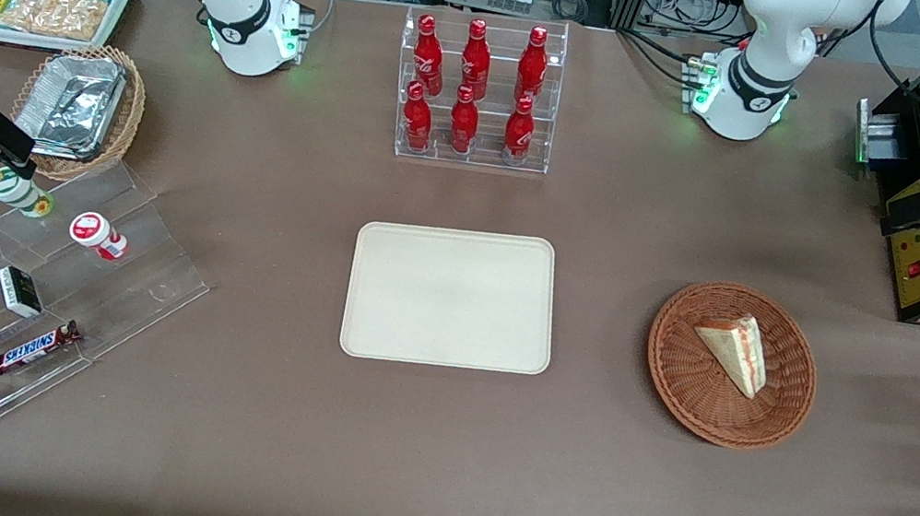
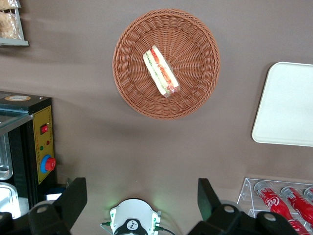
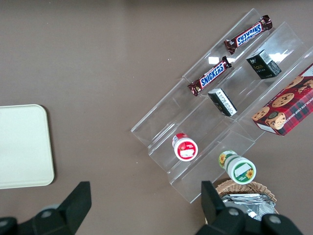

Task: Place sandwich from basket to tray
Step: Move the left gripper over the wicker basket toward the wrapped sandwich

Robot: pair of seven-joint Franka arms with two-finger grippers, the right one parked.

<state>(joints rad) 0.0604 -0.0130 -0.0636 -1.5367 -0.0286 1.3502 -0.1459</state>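
High above the bench, the tool (image 2: 142, 198) hangs with fingers apart; the sandwich (image 2: 160, 71) lies in the basket (image 2: 132, 88).

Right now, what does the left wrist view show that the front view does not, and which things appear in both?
Only the left wrist view shows the sandwich's red and green filling along its cut edge, and a close view of the left gripper with its fingers open, high above the table near the arm's base. Of these two views, only the front view shows the clear stepped shelf with Snickers bars, toward the parked arm's end. Both views show the sandwich lying in the basket, the bare tray and the red bottles in their clear rack.
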